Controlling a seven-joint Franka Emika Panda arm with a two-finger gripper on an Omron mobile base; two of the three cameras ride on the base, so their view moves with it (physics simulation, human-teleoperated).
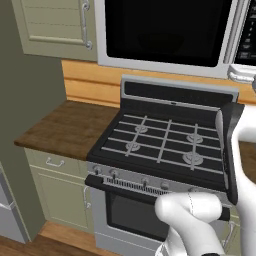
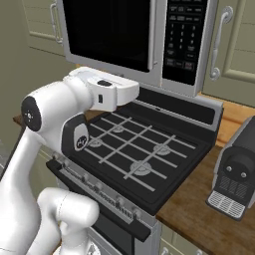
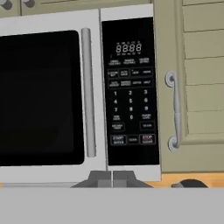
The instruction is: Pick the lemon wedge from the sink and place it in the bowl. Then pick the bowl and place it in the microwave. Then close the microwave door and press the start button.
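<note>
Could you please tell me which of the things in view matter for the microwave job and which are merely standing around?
Part of the job:
microwave
microwave door, closed
keypad panel
gripper, fingers together

Just standing around:
stove
coffee machine
cabinet door
wooden counter

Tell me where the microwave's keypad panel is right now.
The black keypad panel is on the microwave's right side in the hand view, between the door's vertical silver bar handle and the beige cabinet door.
</note>
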